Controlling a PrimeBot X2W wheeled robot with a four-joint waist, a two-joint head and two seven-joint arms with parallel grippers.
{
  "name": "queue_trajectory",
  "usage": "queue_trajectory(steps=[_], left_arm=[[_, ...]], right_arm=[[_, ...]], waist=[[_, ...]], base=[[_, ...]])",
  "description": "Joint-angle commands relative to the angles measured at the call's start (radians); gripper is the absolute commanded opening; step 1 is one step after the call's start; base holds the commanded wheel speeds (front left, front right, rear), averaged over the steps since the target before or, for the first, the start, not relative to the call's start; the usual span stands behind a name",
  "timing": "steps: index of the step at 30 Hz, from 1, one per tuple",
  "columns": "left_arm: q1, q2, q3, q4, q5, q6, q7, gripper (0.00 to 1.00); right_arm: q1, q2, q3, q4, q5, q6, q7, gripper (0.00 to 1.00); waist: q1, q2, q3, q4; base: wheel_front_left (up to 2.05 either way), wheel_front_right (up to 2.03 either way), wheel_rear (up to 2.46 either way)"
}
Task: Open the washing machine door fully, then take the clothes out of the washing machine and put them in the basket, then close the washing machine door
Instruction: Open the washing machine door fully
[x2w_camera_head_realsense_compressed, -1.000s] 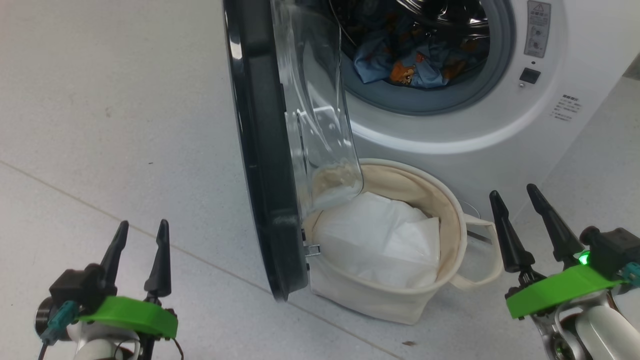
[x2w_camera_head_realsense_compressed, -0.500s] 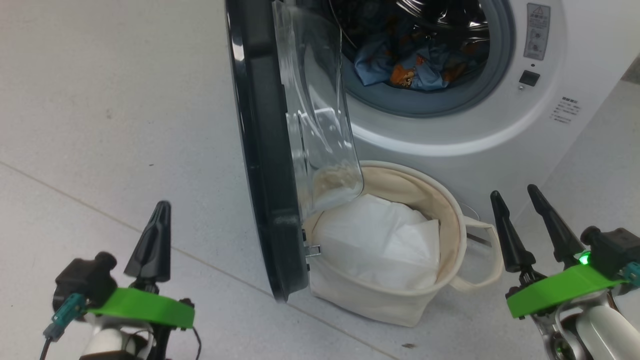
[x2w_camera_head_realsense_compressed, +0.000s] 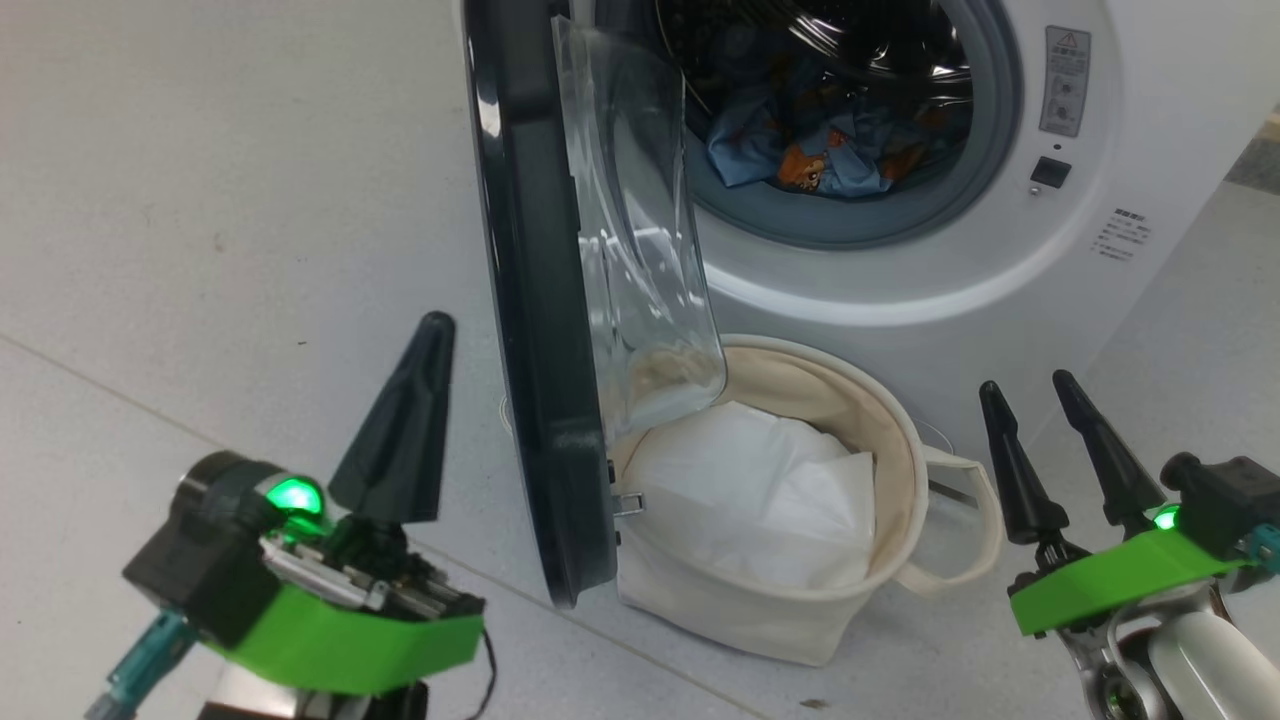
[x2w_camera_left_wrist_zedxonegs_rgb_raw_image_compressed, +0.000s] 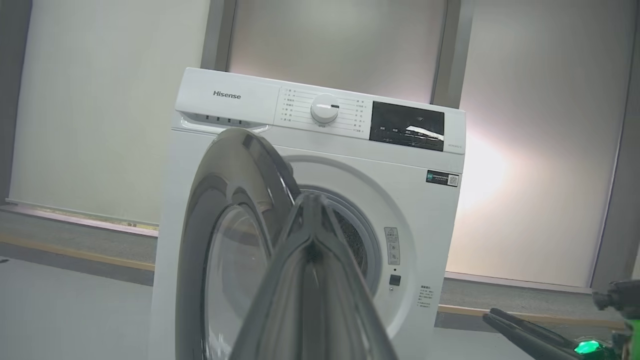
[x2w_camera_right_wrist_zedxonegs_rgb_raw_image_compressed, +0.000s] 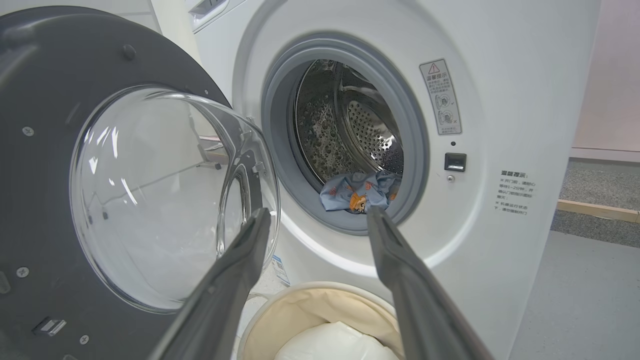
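- Since a second ago, the left tool (x2w_camera_head_realsense_compressed: 432, 335) has gone from spread to clenched on nothing. It has also come up and rightward toward the washing machine door (x2w_camera_head_realsense_compressed: 535, 300). The right tool (x2w_camera_head_realsense_compressed: 1025, 382) is unchanged, with its fingers apart and empty. The camera has shifted slightly.
- Head view: the door is seen nearly edge-on, standing out from the washing machine (x2w_camera_head_realsense_compressed: 1000, 270) with its long axis upright. It lies just right of and beyond the left tool, not touching it.
- Judgement: the door is only partly swung. The left arm is the nearer one for pushing it wider; the right tool is well apart, right of the basket (x2w_camera_head_realsense_compressed: 740, 610).
- The basket sits on the floor below the drum mouth with a white sheet (x2w_camera_head_realsense_compressed: 760, 490) inside. The door's glass bowl overhangs its left rim.
- The clothes (x2w_camera_head_realsense_compressed: 810, 150) lie in the drum, a crumpled blue print.
- Left wrist view: the clenched left tool (x2w_camera_left_wrist_zedxonegs_rgb_raw_image_compressed: 311, 197) points at the door's (x2w_camera_left_wrist_zedxonegs_rgb_raw_image_compressed: 225, 225) free rim, with the glossy outer face to its left. Whether they touch cannot be told.
- Right wrist view: the released right tool (x2w_camera_right_wrist_zedxonegs_rgb_raw_image_compressed: 318, 212) frames the clothes (x2w_camera_right_wrist_zedxonegs_rgb_raw_image_compressed: 357, 192), which are bunched low at the near lip of the drum. The basket (x2w_camera_right_wrist_zedxonegs_rgb_raw_image_compressed: 300, 295) is below.
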Motion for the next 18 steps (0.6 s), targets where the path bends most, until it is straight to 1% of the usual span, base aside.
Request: queue_trajectory(steps=[1,6,11,15,18], left_arm=[[-0.012,0.006,0.011,-0.068,0.007,-0.004,0.012,0.0],[-0.01,0.002,-0.103,-0.128,0.005,-0.006,0.05,0.0],[-0.014,0.019,-0.222,-0.071,-0.004,-0.006,0.117,0.0],[-0.012,0.014,-0.248,-0.022,-0.016,-0.005,0.14,0.0],[-0.012,0.005,-0.247,0.029,-0.02,0.013,0.157,0.0]], right_arm=[[-0.007,-0.009,0.004,-0.03,0.009,0.008,-0.013,1.0],[-0.007,-0.011,0.007,-0.031,0.011,0.008,-0.013,1.0],[-0.013,-0.013,0.014,-0.032,0.016,0.008,-0.013,1.0],[-0.015,-0.015,0.015,-0.033,0.018,0.008,-0.013,1.0],[-0.016,-0.018,0.016,-0.031,0.019,0.008,-0.013,1.0]], waist=[[0.0,0.0,0.001,-0.002],[0.0,0.0,0.003,-0.005],[0.0,0.0,0.006,-0.009],[0.0,0.0,0.009,-0.012],[0.0,0.0,0.012,-0.013]], base=[[0.0,0.0,0.0],[0.0,0.0,0.0],[0.0,0.0,0.0],[0.0,0.0,0.0],[0.0,0.0,0.0]])
